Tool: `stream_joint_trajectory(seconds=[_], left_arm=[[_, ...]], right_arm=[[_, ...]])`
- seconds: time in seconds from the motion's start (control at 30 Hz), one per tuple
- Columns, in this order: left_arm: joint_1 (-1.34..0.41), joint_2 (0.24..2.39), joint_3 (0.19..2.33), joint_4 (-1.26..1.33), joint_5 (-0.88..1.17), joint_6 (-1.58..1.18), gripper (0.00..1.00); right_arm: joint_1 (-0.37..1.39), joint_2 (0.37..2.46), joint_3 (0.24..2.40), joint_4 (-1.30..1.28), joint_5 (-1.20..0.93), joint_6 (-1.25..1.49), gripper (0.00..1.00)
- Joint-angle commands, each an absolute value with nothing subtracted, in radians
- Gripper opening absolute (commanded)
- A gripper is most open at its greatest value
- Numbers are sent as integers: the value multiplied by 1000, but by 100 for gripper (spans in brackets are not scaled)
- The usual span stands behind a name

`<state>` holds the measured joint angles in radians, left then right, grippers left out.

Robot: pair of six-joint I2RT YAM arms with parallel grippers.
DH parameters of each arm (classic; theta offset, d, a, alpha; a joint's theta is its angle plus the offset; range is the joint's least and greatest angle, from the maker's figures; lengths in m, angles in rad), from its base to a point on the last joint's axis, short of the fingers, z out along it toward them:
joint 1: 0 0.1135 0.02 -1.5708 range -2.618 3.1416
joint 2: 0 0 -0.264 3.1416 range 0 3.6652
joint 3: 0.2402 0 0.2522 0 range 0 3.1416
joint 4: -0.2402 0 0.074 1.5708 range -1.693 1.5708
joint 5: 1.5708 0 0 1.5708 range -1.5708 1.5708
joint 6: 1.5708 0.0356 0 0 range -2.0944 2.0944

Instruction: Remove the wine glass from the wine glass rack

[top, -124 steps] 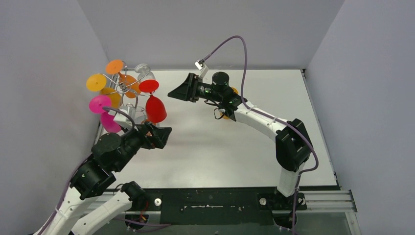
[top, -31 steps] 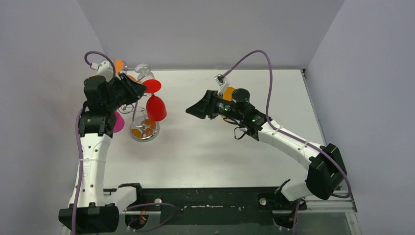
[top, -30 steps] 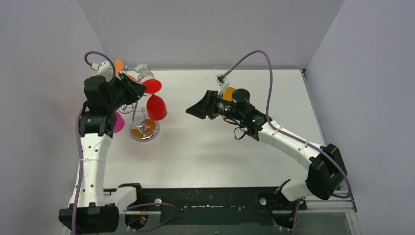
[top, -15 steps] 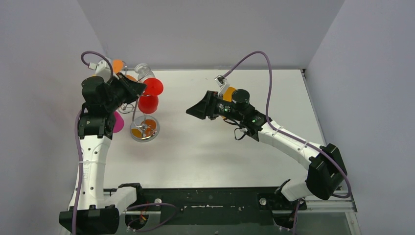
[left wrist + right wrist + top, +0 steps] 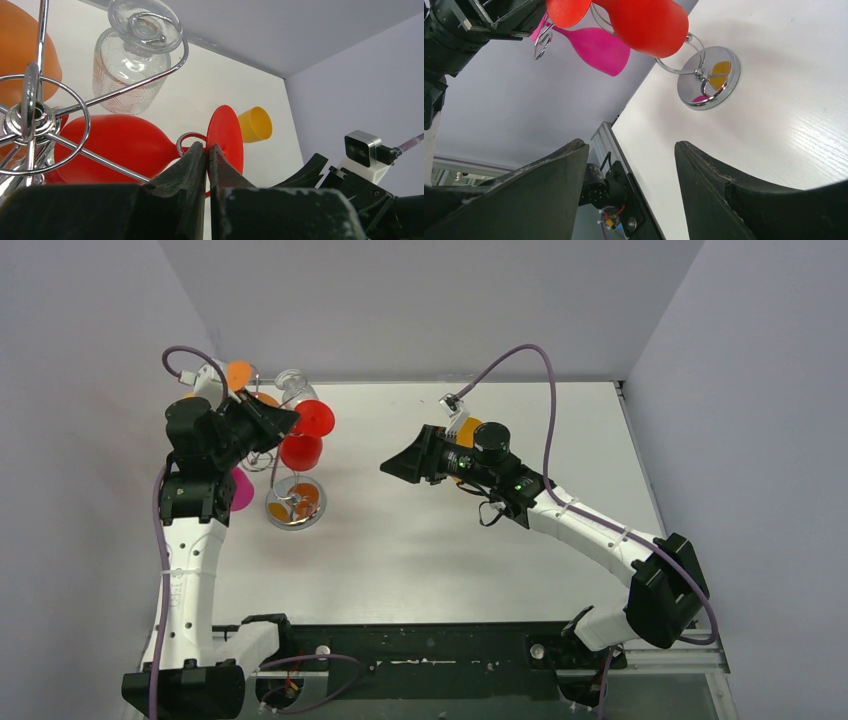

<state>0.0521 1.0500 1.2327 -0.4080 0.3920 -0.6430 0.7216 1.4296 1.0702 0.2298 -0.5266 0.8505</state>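
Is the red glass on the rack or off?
On: the red wine glass hangs by its stem in a loop of the wine glass rack, left end effector shut on it.

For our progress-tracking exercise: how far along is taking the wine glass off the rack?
So far: the left end effector is shut on the red wine glass by its stem. In hand: the glass, hanging from the wine glass rack. Left: sliding it free. The right end effector hovers open, apart.
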Motion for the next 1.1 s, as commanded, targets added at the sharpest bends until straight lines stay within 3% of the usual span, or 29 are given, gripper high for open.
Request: stream_joint_trajectory(seconds=[0.0,0.63,1.07], left_arm=[[63,1032,1247,-421,359,-672,0],[83,958,1182,-366,330,-914,0],[88,917,1169,-371,316,-949,0]], right_arm=[[726,1381,1072,264,-508,859,65],[721,1368,1073,224,-465,867,70],[716,1346,1045,245,-449,864,86]])
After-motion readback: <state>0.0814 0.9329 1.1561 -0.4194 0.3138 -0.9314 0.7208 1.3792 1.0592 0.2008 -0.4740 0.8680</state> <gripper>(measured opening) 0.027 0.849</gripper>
